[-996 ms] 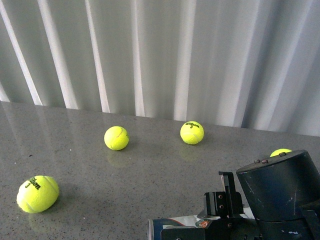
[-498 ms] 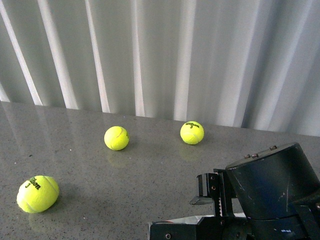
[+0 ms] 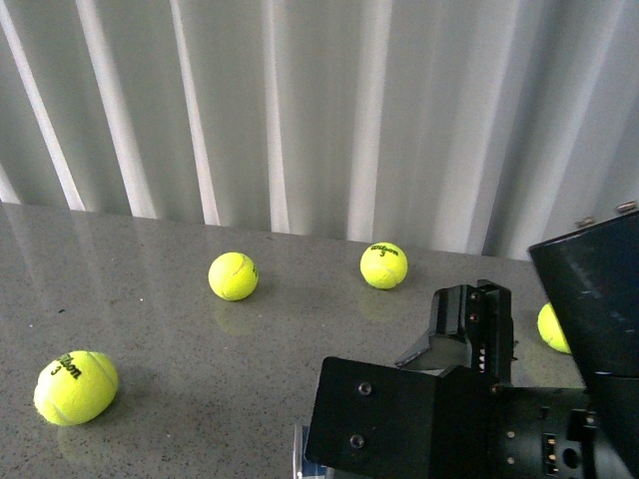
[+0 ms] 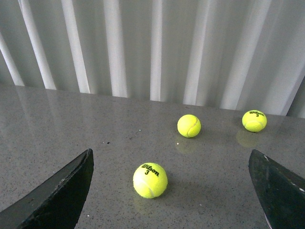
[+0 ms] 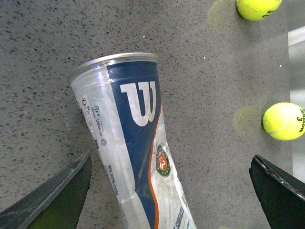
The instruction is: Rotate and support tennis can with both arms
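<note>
**Right pincer astride the lying tennis can, left pincer empty**

A white pleated backdrop (image 3: 300, 110) fills the far half of the front view, from 9 o'clock through 12 to 3 o'clock. Below it runs the grey speckled stone-look table (image 3: 180, 329), which carries everything else.

The bulky black right arm (image 3: 399, 419) fills the 5 o'clock corner of the front view and hides most of what lies beneath it.

The tall clear crinkled plastic tennis can (image 5: 136, 143), with a blue-and-white label bearing a large "W", a round green-orange emblem and a silver metal rim, appears to lie on its side on the table under the right wrist.

The right pincer (image 5: 171, 156) is spread wide. Its black fingers (image 5: 47, 200) stand on either side of the tennis can, well apart from it and touching neither side. The left pincer (image 4: 169, 152) is likewise spread wide and holds nothing, with only table and balls between its fingers (image 4: 62, 191).

Four yellow felt tennis balls rest apart on the table in the front view:
- The first ball (image 3: 76, 387) sits at 8 o'clock and carries black lettering.
- The second ball (image 3: 233, 275) lies toward 1 o'clock from the first.
- The third ball (image 3: 383, 264) lies at 3 o'clock from the second, near the backdrop.
- The fourth ball (image 3: 552, 327) lies toward 4 o'clock from the third and is partly hidden by the right arm.
</note>
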